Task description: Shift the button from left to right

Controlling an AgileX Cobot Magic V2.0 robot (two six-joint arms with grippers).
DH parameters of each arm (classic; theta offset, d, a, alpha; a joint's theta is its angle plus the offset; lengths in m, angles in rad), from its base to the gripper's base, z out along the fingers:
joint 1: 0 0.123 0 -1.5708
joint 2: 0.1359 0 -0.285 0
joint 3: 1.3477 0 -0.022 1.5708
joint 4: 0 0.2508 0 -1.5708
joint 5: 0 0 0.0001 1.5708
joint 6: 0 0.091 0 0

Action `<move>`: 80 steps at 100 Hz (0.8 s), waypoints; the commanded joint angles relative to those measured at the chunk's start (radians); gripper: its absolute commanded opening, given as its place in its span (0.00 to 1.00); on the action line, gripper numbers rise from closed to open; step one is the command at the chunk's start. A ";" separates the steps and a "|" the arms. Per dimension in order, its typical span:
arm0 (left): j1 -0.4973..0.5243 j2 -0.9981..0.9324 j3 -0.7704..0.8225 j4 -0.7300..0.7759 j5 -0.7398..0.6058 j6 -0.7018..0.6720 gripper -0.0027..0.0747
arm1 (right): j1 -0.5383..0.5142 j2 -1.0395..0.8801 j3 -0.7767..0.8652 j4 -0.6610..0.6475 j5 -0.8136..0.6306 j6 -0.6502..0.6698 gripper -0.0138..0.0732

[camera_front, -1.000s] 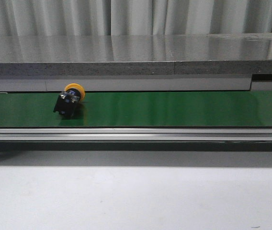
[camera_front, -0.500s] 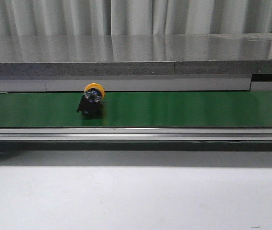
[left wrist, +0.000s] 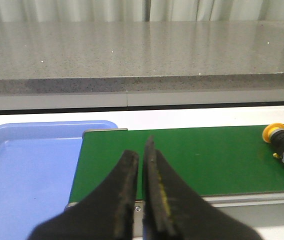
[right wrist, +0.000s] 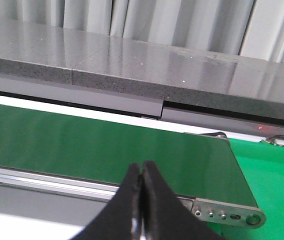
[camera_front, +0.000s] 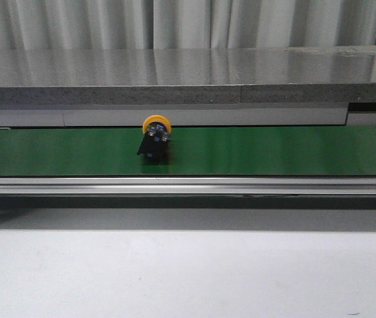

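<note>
Button placement first, then the rest from biggest down: on my front feed the grey stone-look counter [camera_front: 188, 73] runs the full width at the far edge of the tabletop, and just in front of it lies the long green conveyor belt [camera_front: 274, 149], stretching from the left edge to the right edge with a silver rail [camera_front: 188, 185] along its near side. Off the belt's left end, my left wrist feed shows a blue tray [left wrist: 27, 170] butting against the belt frame. The button [camera_front: 155, 138] lies on the belt left of centre, toward the far side, tipped over with its yellow-orange cap pointing up and back and its dark body angled down toward the near-left. On my left wrist feed the left gripper [left wrist: 141, 155] hangs over the belt's left end, well apart from the button [left wrist: 283, 143], its fingers drawn nearly together with only a thin slit between them, holding nothing. The right gripper [right wrist: 142, 172] hovers over the belt's right end, tips pressed together, empty.
</note>
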 commanded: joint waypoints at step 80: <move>-0.008 0.006 -0.028 -0.014 -0.087 -0.001 0.04 | 0.001 -0.015 -0.001 -0.007 -0.110 0.000 0.08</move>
